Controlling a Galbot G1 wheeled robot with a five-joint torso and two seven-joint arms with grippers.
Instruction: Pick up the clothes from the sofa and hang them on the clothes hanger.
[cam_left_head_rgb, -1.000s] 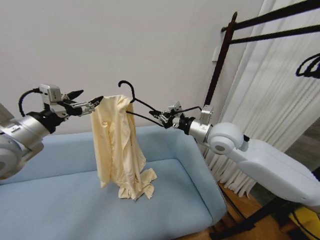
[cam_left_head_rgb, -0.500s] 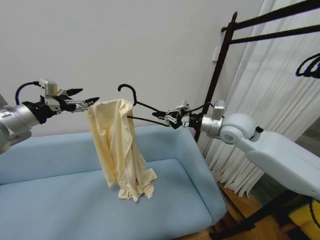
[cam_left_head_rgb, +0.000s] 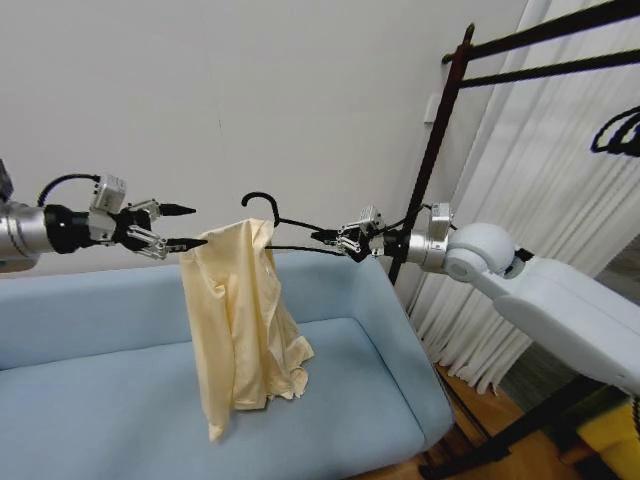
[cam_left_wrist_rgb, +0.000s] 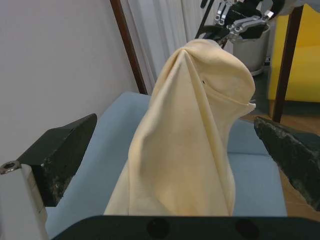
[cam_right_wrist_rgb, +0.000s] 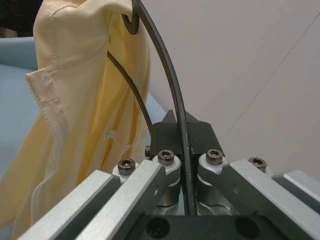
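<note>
Pale blue sofa (cam_left_head_rgb: 120, 400) against a white wall, with a dark clothes rack (cam_left_head_rgb: 440, 130) and curtain (cam_left_head_rgb: 540, 200) at the robot's right. The right gripper (cam_left_head_rgb: 345, 240) clamps a black hanger (cam_right_wrist_rgb: 174, 90) carrying the yellow garment (cam_left_head_rgb: 240, 320), whose lower end rests on the seat. The left gripper (cam_left_head_rgb: 198, 225), fingers spread, flanks the garment's shoulder.

A living room of a home, or a room arranged like one, is shown. A long light blue sofa (cam_left_head_rgb: 340, 410) is placed against a plain white wall (cam_left_head_rgb: 250, 90). Beside it a dark clothes rack (cam_left_head_rgb: 441, 125) is set in front of white curtains (cam_left_head_rgb: 540, 210) that reach down to a wooden floor (cam_left_head_rgb: 470, 395). A yellow garment (cam_left_head_rgb: 235, 310) on a black hanger (cam_right_wrist_rgb: 183, 135) is seen above the sofa, the hanger held up by a robot's right gripper.
</note>
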